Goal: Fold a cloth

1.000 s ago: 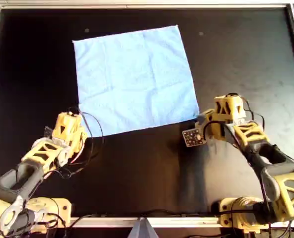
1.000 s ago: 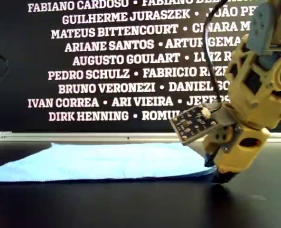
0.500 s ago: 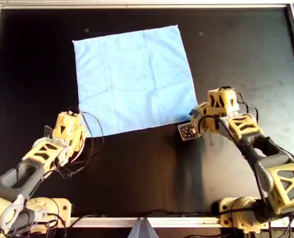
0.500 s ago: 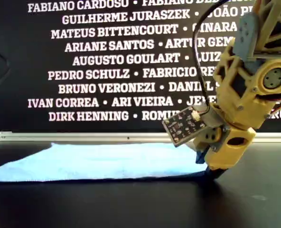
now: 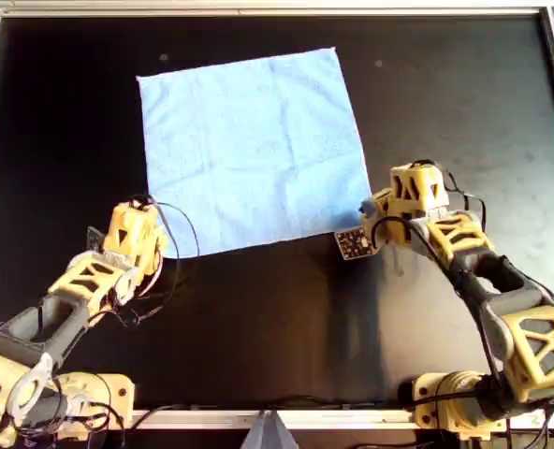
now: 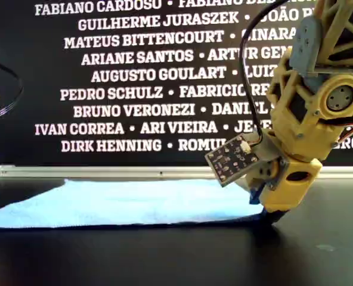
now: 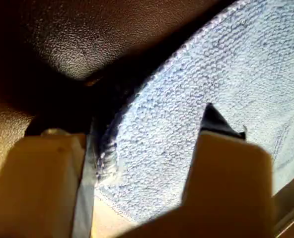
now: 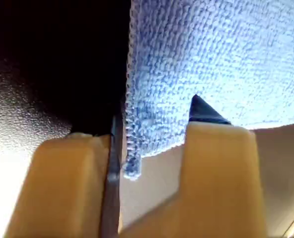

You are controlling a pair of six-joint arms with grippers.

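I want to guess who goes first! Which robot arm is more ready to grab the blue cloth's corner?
Neither wins; they look equally ready. The left gripper and right gripper each have a near corner of the cloth between open jaws.

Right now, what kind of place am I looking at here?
Probably a robot demo stand at an exhibition or lab: a black table with a metal frame, a wall of printed names behind it, and two yellow arms working on a blue cloth.
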